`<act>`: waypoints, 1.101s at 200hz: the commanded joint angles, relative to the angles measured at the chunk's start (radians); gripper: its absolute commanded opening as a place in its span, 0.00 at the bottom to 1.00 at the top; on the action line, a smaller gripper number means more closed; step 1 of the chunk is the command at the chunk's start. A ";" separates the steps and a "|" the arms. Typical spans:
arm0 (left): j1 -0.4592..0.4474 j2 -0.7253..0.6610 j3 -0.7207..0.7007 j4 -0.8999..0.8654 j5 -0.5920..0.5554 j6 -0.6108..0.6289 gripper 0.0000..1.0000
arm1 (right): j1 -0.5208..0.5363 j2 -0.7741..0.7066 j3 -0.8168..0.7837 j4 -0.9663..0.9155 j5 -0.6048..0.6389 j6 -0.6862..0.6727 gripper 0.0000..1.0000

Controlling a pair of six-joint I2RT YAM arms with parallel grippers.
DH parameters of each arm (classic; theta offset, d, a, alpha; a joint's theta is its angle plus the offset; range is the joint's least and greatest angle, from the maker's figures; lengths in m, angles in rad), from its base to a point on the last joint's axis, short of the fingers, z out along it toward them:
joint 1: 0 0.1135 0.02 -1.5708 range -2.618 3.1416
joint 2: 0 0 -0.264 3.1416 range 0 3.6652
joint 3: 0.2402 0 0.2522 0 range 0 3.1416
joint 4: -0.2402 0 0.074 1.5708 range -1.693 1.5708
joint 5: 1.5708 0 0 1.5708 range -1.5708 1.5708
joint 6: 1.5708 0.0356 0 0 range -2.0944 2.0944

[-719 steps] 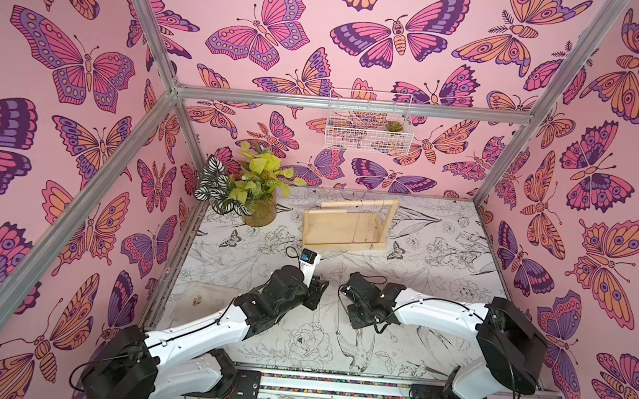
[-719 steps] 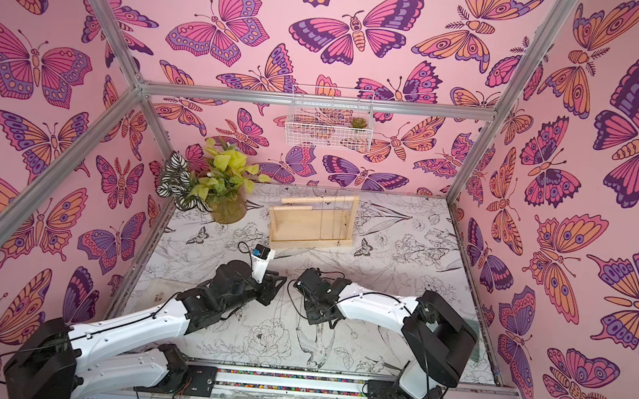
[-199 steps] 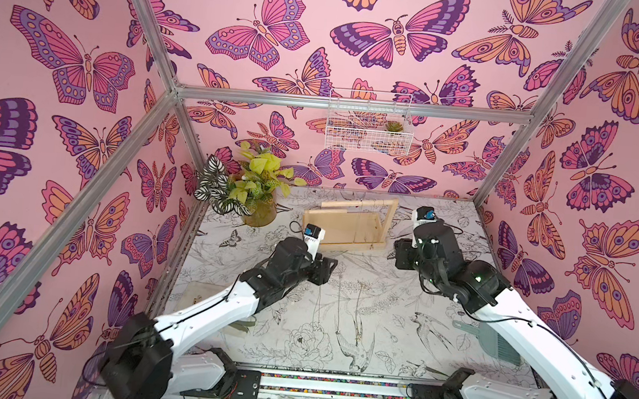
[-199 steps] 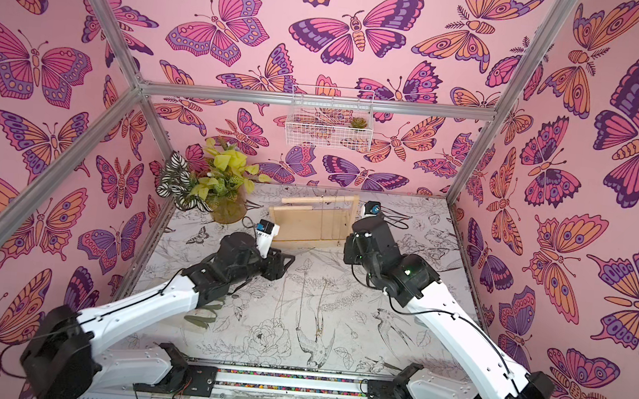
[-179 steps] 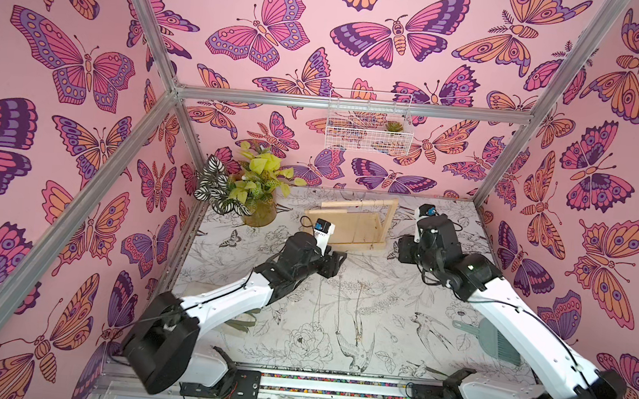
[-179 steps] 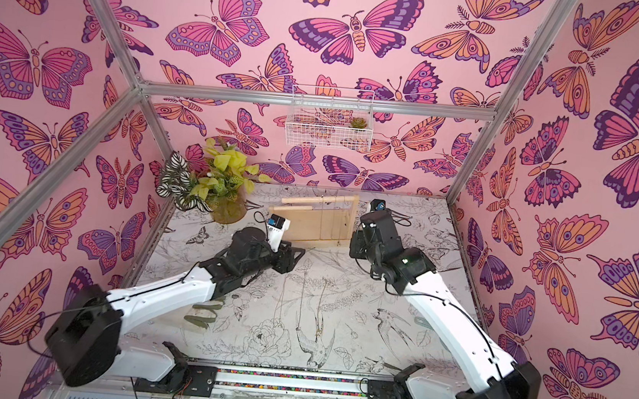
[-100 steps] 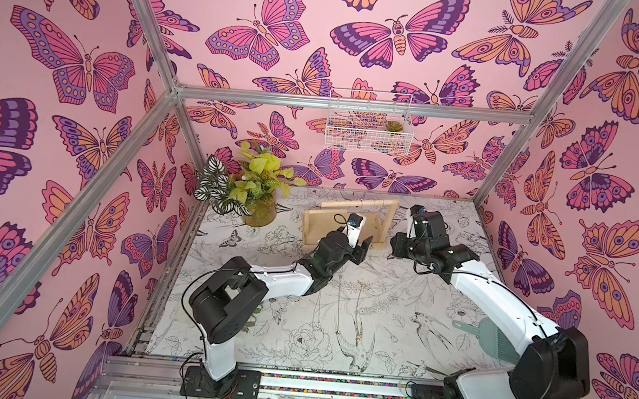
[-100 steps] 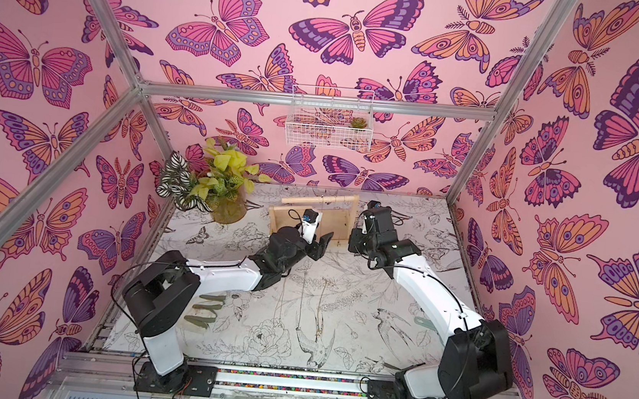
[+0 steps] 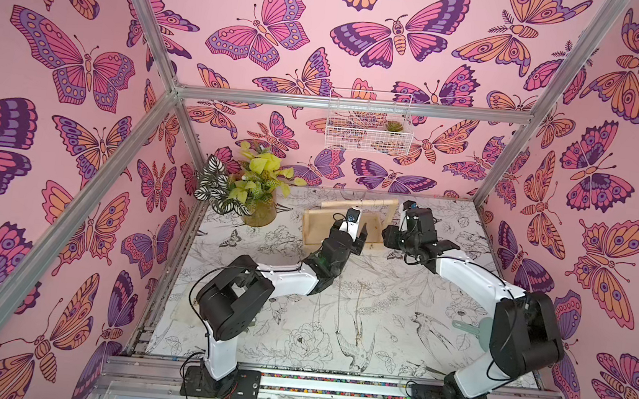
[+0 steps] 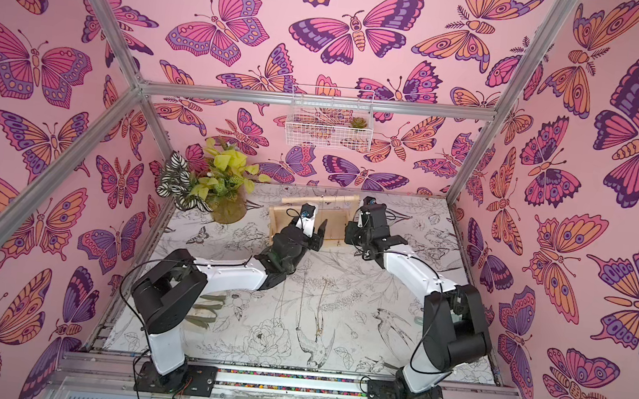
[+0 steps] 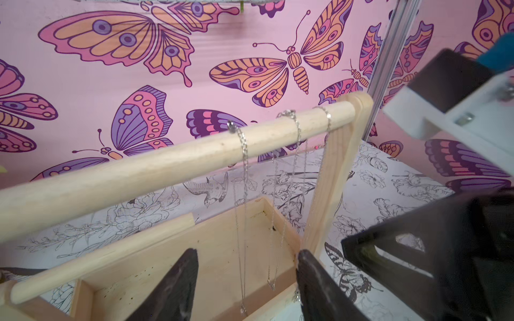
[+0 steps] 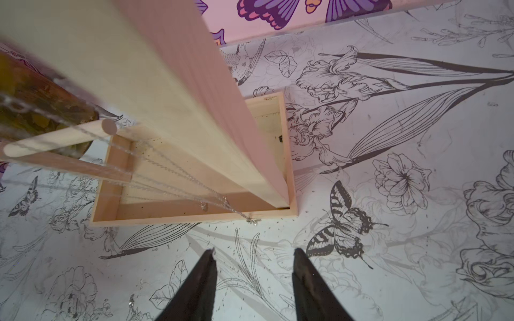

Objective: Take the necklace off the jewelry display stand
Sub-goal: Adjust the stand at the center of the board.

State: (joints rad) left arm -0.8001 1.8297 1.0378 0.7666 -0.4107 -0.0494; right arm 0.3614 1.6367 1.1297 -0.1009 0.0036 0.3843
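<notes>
The left gripper (image 11: 247,251), jaws spread and holding nothing, faces the thin silver necklace (image 11: 246,166), which hangs just ahead from the crossbar (image 11: 139,178) of the jewelry display stand (image 11: 219,250). The right gripper (image 12: 254,250), likewise parted and empty, hovers beside the stand's right-hand upright (image 11: 333,172).

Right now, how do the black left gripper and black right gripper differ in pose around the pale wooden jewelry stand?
Left gripper faces the front of the pale wooden stand; right gripper sits beside its side upright. Left gripper looks at thin silver chains framed between its jaws; right gripper points down at the table, nothing between its jaws. Both are open, holding nothing.
</notes>
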 commanded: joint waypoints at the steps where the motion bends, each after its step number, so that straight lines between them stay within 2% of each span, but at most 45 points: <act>1: -0.007 -0.074 -0.051 -0.028 -0.016 -0.014 0.60 | -0.006 0.041 0.078 0.032 0.054 -0.032 0.48; 35: -0.016 -0.154 -0.113 -0.088 -0.012 -0.036 0.60 | -0.006 0.101 0.137 0.049 0.077 -0.045 0.45; 105: -0.021 -0.249 -0.195 -0.136 -0.025 -0.054 0.61 | -0.007 0.108 0.128 0.073 0.087 -0.038 0.11; 144: -0.021 -0.263 -0.205 -0.159 -0.014 -0.067 0.61 | -0.005 0.035 0.076 0.038 0.077 -0.003 0.12; 179: -0.025 -0.275 -0.207 -0.173 -0.006 -0.086 0.62 | 0.014 -0.095 -0.019 -0.006 0.127 0.183 0.12; 220: -0.031 -0.303 -0.230 -0.175 0.003 -0.099 0.62 | 0.114 -0.191 -0.057 -0.059 0.239 0.311 0.12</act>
State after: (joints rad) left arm -0.8215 1.5684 0.8406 0.6041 -0.4156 -0.1276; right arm 0.4141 1.5078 1.0588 -0.1547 0.1741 0.5621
